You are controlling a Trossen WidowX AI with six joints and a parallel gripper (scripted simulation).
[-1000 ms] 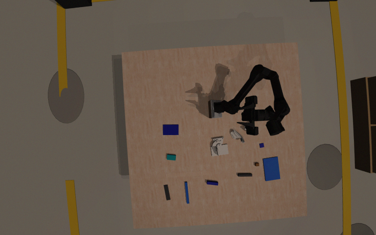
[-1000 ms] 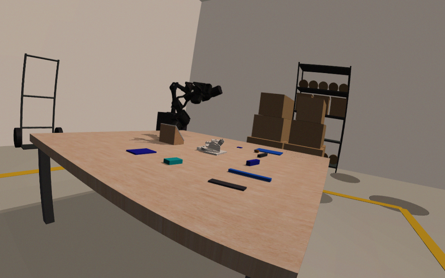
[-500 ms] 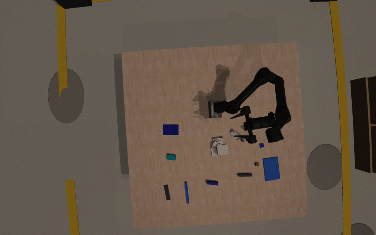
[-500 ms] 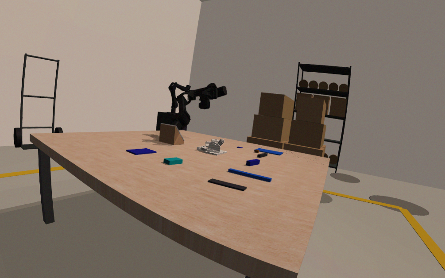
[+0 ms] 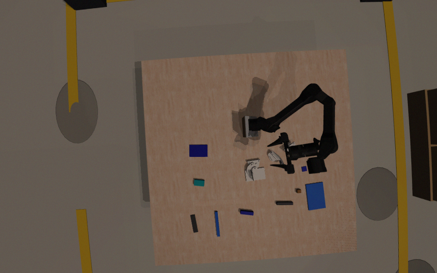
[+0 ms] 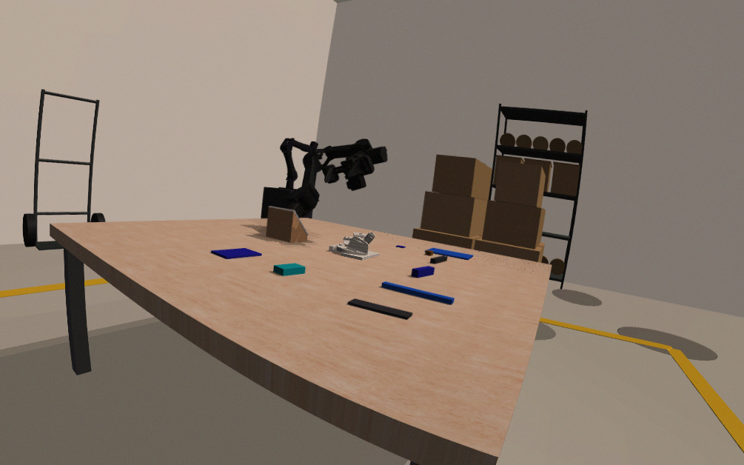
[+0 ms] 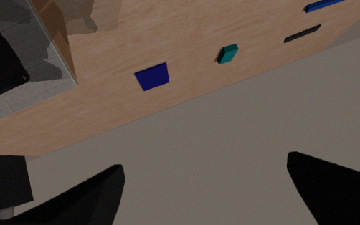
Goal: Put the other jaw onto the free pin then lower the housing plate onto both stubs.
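Above the desk (image 5: pixel 179 101) (image 6: pixel 247 277), the pincer (image 5: pixel 268 156) (image 7: pixel 205 167) is spread, holding nothing. The loose jaw (image 5: pixel 275 156) lies beside the base (image 5: pixel 249 177); likely light, stiff and a bit slick, its teeth perhaps fragile, so best taken by its flat sides.

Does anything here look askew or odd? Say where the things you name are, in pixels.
One thing: the loose white jaw (image 5: pixel 275 156) lies on the table (image 5: pixel 172 237) (image 6: pixel 305 289) (image 7: pixel 98 104), apart from the white assembly (image 5: pixel 258 173) (image 6: pixel 357 252). Nothing looks spilled; damage I cannot judge.
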